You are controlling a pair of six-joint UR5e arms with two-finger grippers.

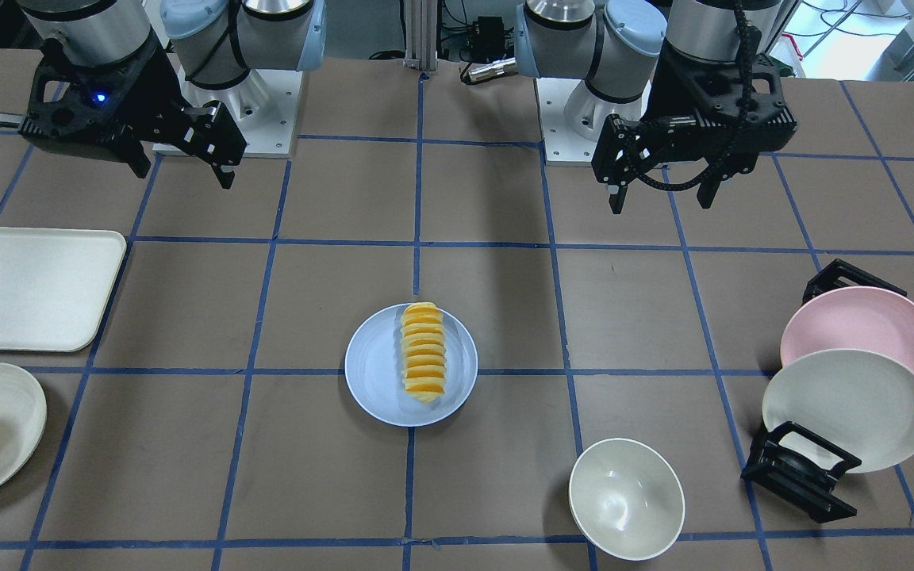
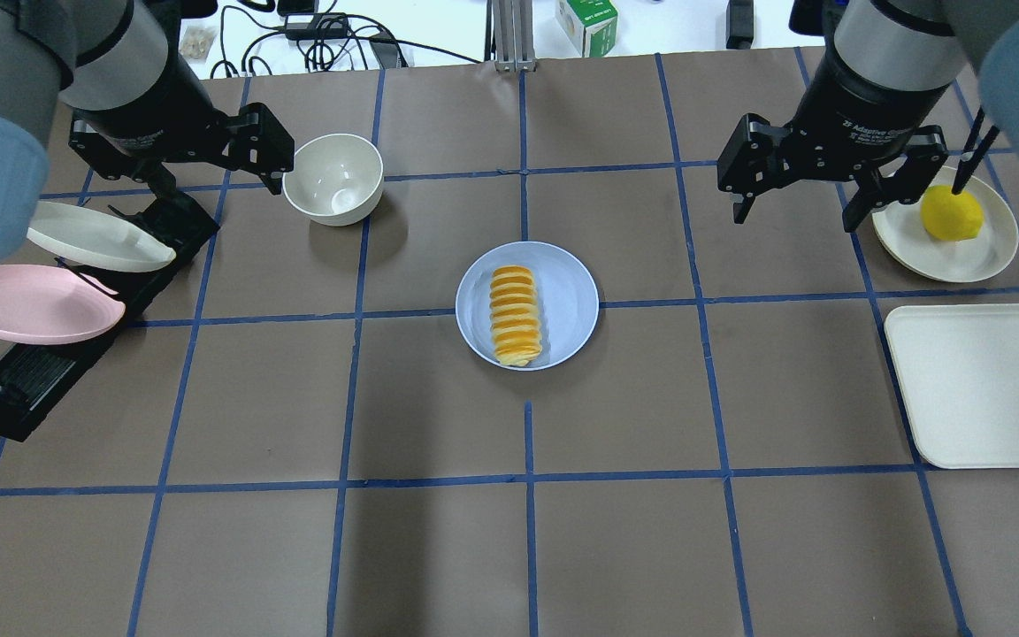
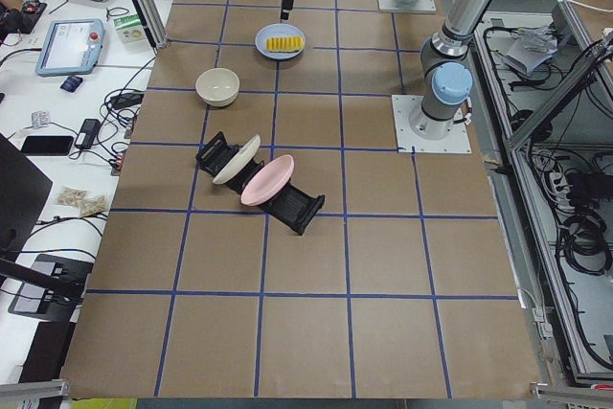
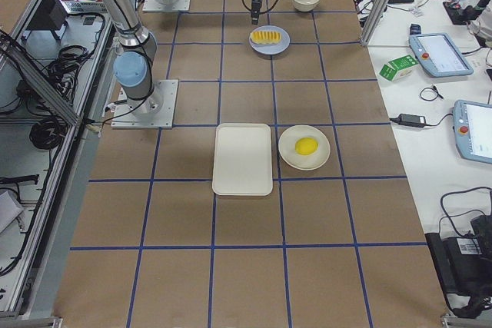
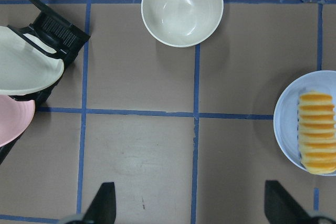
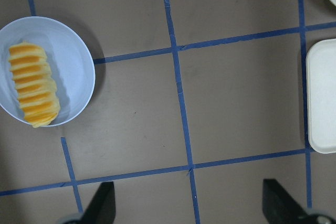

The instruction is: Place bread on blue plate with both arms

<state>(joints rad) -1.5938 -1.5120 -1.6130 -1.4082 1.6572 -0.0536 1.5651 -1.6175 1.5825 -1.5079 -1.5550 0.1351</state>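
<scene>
The bread point(image 1: 424, 352), a ridged orange-yellow loaf, lies lengthwise on the blue plate point(image 1: 374, 373) at the table's middle. It also shows in the overhead view point(image 2: 514, 315) on the plate point(image 2: 571, 301). My left gripper point(image 2: 218, 186) is open and empty, raised well to the plate's left near the white bowl. My right gripper point(image 2: 794, 219) is open and empty, raised well to the plate's right. The left wrist view shows the bread point(image 5: 316, 132) at the right edge. The right wrist view shows it point(image 6: 32, 86) at the left edge. Neither gripper touches the bread or the plate.
A white bowl point(image 2: 333, 178) stands by the left gripper. A black rack point(image 2: 32, 380) holds a cream plate point(image 2: 94, 248) and a pink plate point(image 2: 27, 305) at the left. A yellow fruit point(image 2: 951, 213) sits on a cream plate beside the right gripper, and a cream tray point(image 2: 987, 385) lies nearer.
</scene>
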